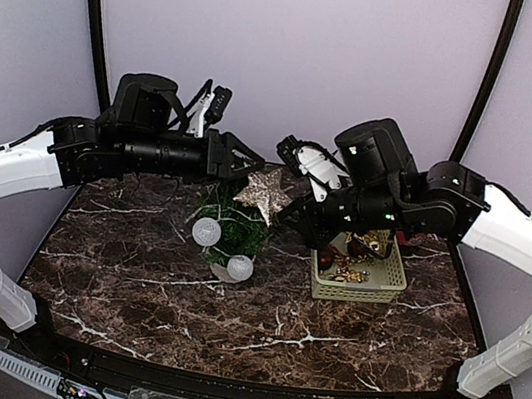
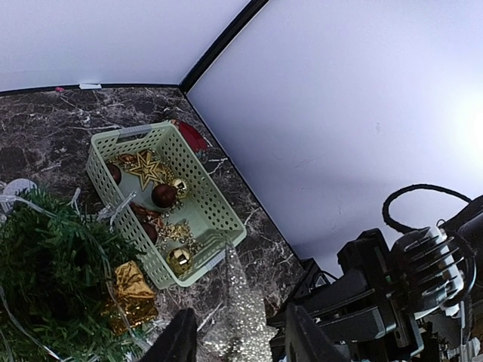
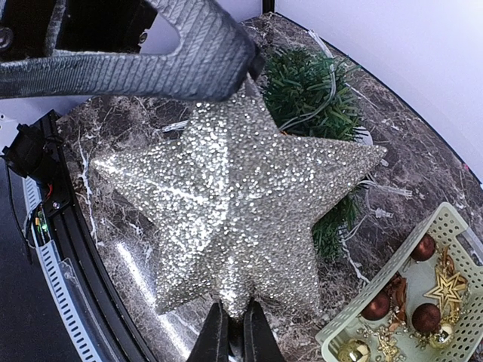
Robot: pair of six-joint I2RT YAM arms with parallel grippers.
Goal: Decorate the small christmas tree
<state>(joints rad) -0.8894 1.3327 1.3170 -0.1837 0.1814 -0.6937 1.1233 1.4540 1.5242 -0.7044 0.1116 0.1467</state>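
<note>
Right gripper (image 3: 235, 317) first, right under its own lens: jaws clamped tight on the bottom point of the star (image 3: 241, 204), glittery silver and filling that view. Across the star's top point lies one ribbed finger (image 3: 151, 64) of the left arm, touching it. The overhead camera can't give you that contact.

Over to the left wrist view. The left gripper (image 2: 240, 313) straddles the star's edge, jaws apart, a sliver of daylight on one side, so not pinching. From here the star is just a thin sparkling blade.

From above, the tree (image 1: 233, 217) stands at the middle of the marble table (image 1: 132, 280), leaning a touch. The star hangs at its 1 o'clock, held between the two arms, which meet over it. Two frosted white baubles (image 1: 206, 232) show on the tree, one at 9 o'clock, the other at 5 o'clock.

The basket (image 1: 352, 292) sits at the tree's 3 o'clock, just beside it, half hidden overhead by the right arm. The left wrist view opens it up: a gold star ornament (image 2: 147, 170), dark red balls (image 2: 162, 196) and a gold ball (image 2: 179, 260) inside. It also catches a gold parcel (image 2: 132, 290) tucked into the branches, and pale light wire (image 2: 90, 226) strung over the green. Only the wire shows from above.
</note>
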